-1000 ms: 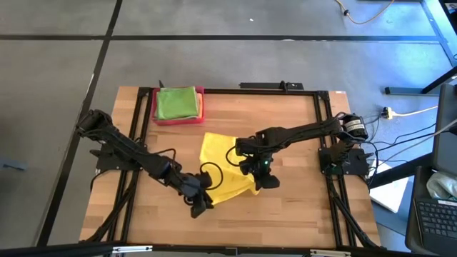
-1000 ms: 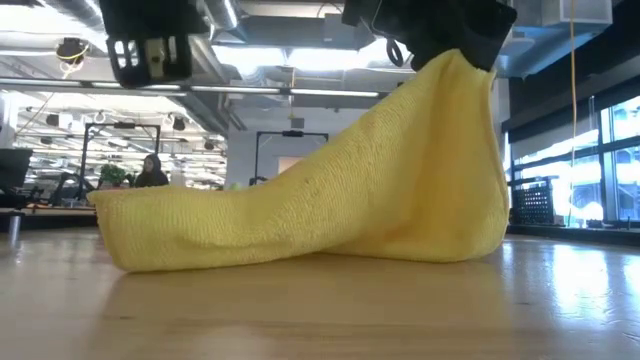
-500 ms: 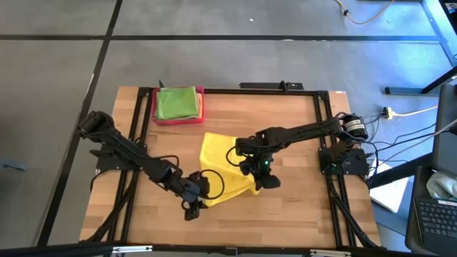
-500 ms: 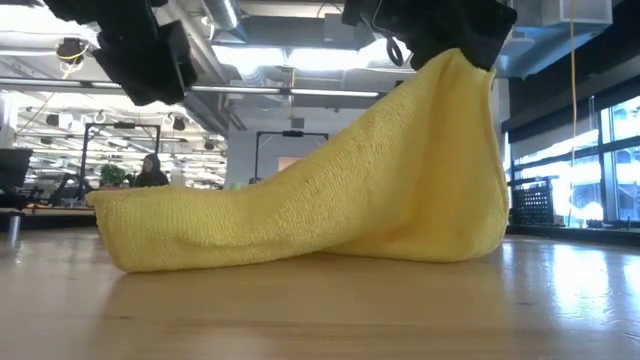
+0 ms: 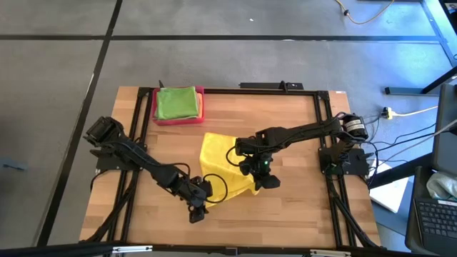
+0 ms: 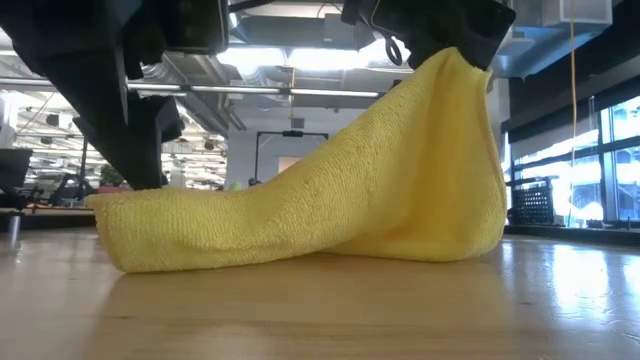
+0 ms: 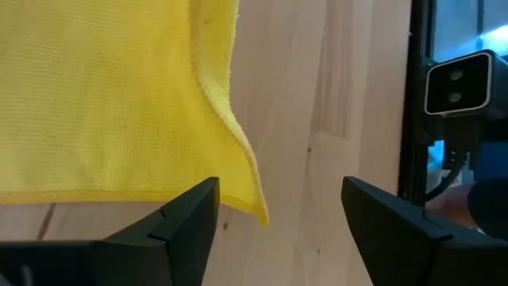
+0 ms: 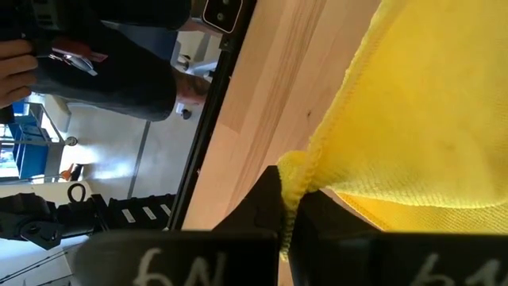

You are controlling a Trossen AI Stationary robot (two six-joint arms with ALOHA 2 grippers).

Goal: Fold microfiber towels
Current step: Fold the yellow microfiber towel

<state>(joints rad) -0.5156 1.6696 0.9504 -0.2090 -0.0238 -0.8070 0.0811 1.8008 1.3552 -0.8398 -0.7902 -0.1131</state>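
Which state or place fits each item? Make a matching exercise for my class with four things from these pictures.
Things:
1. left gripper
2. right gripper
3. green towel
4. pink-red tray

States or places:
A. folded, lying in the tray
B. shut on a raised corner of the yellow towel
C. at the table's far edge, holding a towel
D. open, low at the yellow towel's near corner

Pairs: 1-D, 2-B, 3-A, 4-C
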